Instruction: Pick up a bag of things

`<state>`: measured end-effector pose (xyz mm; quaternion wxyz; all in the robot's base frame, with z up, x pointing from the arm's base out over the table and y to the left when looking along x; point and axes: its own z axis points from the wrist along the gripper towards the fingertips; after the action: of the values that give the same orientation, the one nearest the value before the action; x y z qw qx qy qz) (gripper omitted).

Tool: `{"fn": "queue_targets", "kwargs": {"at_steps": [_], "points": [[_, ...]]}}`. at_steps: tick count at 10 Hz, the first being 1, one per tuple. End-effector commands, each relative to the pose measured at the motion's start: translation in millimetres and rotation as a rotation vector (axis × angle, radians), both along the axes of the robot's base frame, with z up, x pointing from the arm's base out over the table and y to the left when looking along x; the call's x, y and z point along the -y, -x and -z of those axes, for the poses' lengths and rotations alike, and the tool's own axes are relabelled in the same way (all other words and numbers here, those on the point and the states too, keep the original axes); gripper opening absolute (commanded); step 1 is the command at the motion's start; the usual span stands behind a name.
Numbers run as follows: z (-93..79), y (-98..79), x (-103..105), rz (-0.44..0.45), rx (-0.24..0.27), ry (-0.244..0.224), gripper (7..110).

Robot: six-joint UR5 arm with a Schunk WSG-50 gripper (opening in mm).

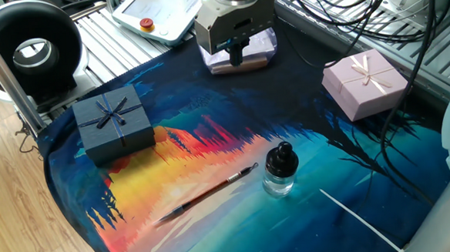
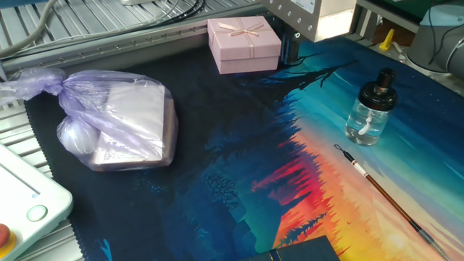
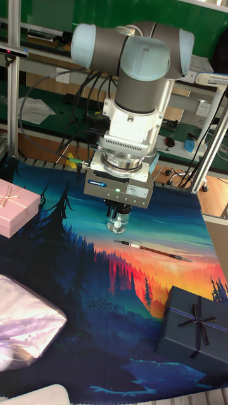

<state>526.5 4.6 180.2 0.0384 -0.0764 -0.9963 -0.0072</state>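
The bag of things [image 2: 123,119] is a crinkled pale lilac plastic bag, knotted at one end, with a flat pinkish pack inside. It lies on the dark corner of the painted mat [image 2: 239,159]. In one fixed view the bag of things [image 1: 259,45] is partly hidden behind the gripper [image 1: 237,56]. The tall fixed view has the bag of things [image 3: 25,323] at the lower left. There the gripper [image 3: 120,215] hangs in the air over the middle of the mat, well away from the bag. Its fingers look shut and hold nothing. Only one dark finger [image 2: 291,49] shows in the other fixed view.
A pink gift box [image 2: 243,43] with a bow and a dark blue gift box [image 1: 113,122] stand on the mat. A glass ink bottle [image 1: 280,169] and a brush [image 1: 209,192] lie on the bright part. A teach pendant [image 1: 157,14] rests beyond the bag, and cables [image 1: 342,12] hang nearby.
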Motion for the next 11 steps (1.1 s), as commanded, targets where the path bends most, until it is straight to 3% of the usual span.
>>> {"fn": "queue_targets", "kwargs": {"at_steps": [1,2,4,6,7,9,11], "points": [[11.6,-6.2,4,0.006,0.030,-0.006,7],[18.8,-9.0,10,0.000,0.055,-0.007,7],[25.3,-31.6,29,-0.001,0.165,0.025,7],[25.6,-64.0,42,-0.021,0.319,0.039,7],[26.7,-78.5,50,-0.010,0.389,0.072,7],[18.9,-105.9,54,0.034,0.525,0.100,7],[31.2,-110.8,46,0.069,0.596,0.105,7]]}}
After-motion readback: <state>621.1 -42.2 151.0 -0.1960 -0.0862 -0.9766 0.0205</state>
